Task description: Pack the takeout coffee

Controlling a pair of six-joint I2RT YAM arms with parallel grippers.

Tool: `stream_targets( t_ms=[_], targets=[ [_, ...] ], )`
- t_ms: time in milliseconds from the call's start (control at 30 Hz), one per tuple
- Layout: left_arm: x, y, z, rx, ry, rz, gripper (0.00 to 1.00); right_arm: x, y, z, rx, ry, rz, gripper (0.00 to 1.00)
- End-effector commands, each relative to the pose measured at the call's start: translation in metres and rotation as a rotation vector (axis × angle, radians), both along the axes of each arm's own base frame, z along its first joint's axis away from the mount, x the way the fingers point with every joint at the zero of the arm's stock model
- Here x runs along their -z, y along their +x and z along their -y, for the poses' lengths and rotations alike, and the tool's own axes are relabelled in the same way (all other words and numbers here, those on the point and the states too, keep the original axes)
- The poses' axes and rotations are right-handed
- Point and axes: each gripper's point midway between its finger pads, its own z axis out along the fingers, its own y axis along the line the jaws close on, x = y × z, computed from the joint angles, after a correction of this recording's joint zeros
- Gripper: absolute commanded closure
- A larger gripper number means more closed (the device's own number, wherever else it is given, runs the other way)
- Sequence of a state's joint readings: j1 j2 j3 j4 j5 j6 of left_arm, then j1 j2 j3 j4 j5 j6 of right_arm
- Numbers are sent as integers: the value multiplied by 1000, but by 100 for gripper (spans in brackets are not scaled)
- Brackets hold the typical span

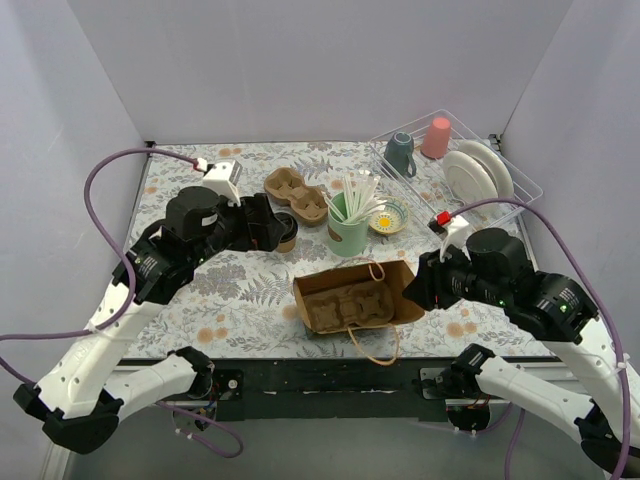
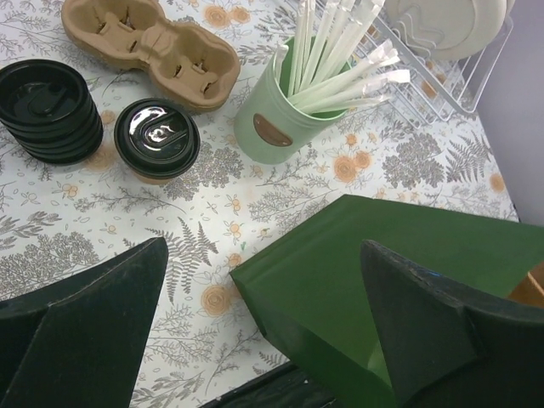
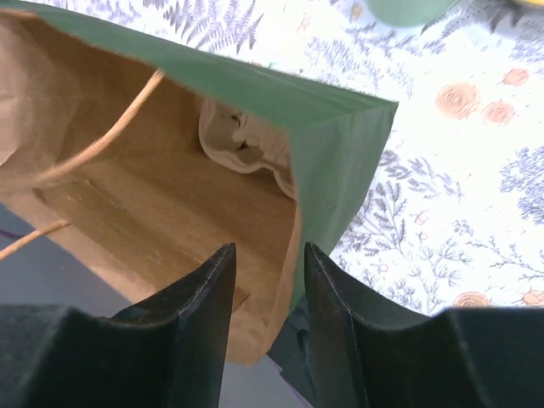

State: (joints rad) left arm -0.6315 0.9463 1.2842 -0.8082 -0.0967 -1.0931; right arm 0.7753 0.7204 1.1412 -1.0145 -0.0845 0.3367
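— Floral-print table [image 1: 230,300] between pale lilac walls. Nearest the arm bases?
— One paper bag [image 2: 382,272] tilted toward them, green outside, brown inside, mouth open, one pulp carrier [image 3: 242,140] tucked within. At the mouth, the right gripper [image 3: 269,251], fingers close together astride the bag's side wall. Not actually clamping it.
— And the other arm?
— Spread wide and holding nothing, the left gripper [image 2: 263,255], hovering between bag and takeout coffee [image 2: 157,138].
— Position of that coffee?
— Upright on the table just past the left gripper, beside one stack of black lids [image 2: 47,110], in front of a second carrier [image 2: 149,47], empty.
— Handling?
— Probably light. Thin paper walls easy to dent, glossy lid slippery and liable to pop. Best taken around the brown wall under the lid, kept upright.
— Farther back?
— One green cup of wrapped straws [image 1: 348,230], one small bowl [image 1: 388,216], then one wire rack [image 1: 500,153] with one teal mug [image 1: 400,153], one pink cup [image 1: 436,137] and seemingly two white plates [image 1: 480,172].
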Motion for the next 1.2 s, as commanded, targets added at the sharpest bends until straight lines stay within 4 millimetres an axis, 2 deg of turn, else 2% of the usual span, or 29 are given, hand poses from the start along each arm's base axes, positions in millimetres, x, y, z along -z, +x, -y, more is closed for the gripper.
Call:
stream_targets(
  t_ms=[0, 133, 200, 267, 300, 333, 400, 433, 533, 633, 767, 867, 900, 967, 1100, 1167],
  targets=[
    [-15, 2, 15, 115, 35, 54, 4, -35, 20, 3, 108, 49, 86, 53],
    [-29, 2, 35, 270, 67, 119, 8, -46, 33, 11, 236, 55, 80, 47],
    [-36, 12, 39, 274, 86, 144, 8, -59, 40, 15, 326, 86, 77, 45],
    [-46, 19, 46, 295, 87, 186, 7, -58, 45, 20, 399, 82, 48, 45],
    [-43, 26, 52, 309, 99, 183, 8, -64, 44, 19, 438, 119, 19, 45],
    [-53, 30, 56, 318, 93, 212, 8, -63, 45, 19, 458, 116, -3, 45],
    [-49, 39, 65, 330, 101, 199, 8, -68, 44, 16, 488, 146, -45, 45],
    [-54, 43, 69, 339, 94, 218, 10, -66, 46, 13, 495, 129, -68, 46],
    [-53, 53, 77, 343, 88, 234, 11, -62, 44, 20, 571, 69, -143, 46],
    [-50, 65, 84, 331, 84, 229, 11, -67, 40, 17, 629, 104, -220, 47],
    [-57, 77, 85, 249, 29, 206, 11, -63, 26, 6, 701, 204, -387, 50],
    [-58, 74, 84, 241, 3, 199, 11, -65, 26, 2, 780, 274, -460, 50],
    [-49, 74, 84, 236, 8, 184, 11, -66, 28, 3, 799, 285, -457, 50],
    [-43, 76, 81, 219, 22, 169, 11, -66, 36, 5, 837, 289, -442, 49],
    [-53, 81, 72, 160, 41, 152, 10, -69, 58, -4, 795, 290, -331, 47],
    [-52, 87, 65, 99, 54, 110, 10, -72, 64, -8, 746, 294, -277, 47]
  ],
)
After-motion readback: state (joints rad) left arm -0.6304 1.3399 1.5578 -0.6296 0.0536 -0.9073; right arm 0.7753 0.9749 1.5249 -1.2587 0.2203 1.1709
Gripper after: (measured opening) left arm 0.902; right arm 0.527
